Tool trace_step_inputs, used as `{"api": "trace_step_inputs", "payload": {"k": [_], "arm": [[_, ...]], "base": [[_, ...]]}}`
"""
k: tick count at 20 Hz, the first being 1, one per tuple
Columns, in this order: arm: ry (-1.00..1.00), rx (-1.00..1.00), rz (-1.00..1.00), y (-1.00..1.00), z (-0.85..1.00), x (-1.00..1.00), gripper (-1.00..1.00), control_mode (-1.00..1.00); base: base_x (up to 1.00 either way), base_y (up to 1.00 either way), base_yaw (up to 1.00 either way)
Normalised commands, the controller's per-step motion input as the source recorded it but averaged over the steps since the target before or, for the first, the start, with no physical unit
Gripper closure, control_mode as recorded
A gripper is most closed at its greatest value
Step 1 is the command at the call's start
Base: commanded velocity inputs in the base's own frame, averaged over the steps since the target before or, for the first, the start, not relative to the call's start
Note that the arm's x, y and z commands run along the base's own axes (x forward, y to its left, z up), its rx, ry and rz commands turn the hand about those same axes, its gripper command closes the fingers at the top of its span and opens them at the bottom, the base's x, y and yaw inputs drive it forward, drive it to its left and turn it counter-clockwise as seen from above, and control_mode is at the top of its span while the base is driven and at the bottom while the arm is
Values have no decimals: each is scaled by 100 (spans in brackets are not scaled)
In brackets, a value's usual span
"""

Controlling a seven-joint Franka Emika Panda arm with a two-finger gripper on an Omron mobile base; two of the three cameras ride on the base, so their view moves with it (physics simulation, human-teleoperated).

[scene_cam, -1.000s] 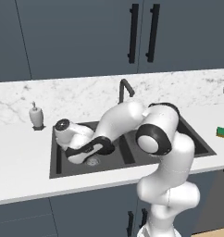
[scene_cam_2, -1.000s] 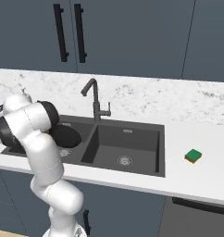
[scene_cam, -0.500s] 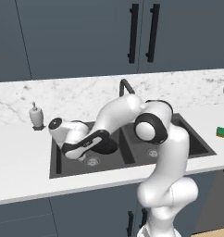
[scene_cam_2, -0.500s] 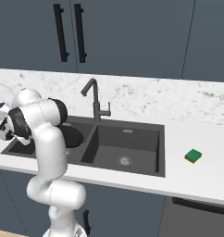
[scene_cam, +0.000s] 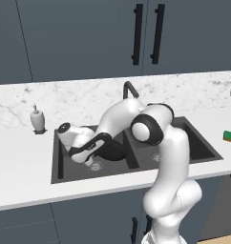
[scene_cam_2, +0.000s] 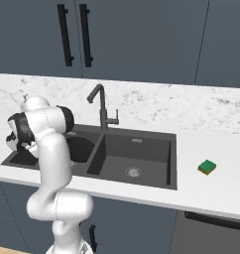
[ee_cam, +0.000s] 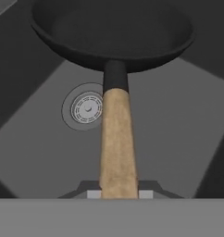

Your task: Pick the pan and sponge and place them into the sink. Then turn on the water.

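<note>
While the claw [ee_cam: 117, 193] grips the wooden handle near its end, the pan [ee_cam: 111, 32] hangs in the left basin of the sink [scene_cam: 203, 147], over the silver drain [ee_cam: 87, 108]; whether it touches the basin floor, cannot tell; pan step looks nearly done, release left; sponge [scene_cam_2: 207, 167] lies on the bench [scene_cam_2: 216, 191] right of the sink, about midway between the front edge and the wall, well apart from the arm, untouched; faucet [scene_cam_2: 100, 105] at the back edge, no water seen; so sponge and water steps both remain.
</note>
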Motion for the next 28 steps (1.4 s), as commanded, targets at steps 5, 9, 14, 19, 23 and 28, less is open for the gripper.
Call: {"api": "trace_step_inputs", "payload": {"k": [5,9,14,19,23,28], "arm": [[0,0,-8,8,-41,42,100,-100],[0,0,-7,20,-27,8,100,-100],[0,0,-11,-1,-25,-10,100,-100],[0,0,-12,-16,-42,-42,100,-100],[0,0,-10,-29,-49,-24,100,-100],[0,0,-4,-21,-71,0,100,-100]], "base": [[0,0,0],[0,0,0],[0,0,0],[0,0,0],[0,0,0],[0,0,0]]}}
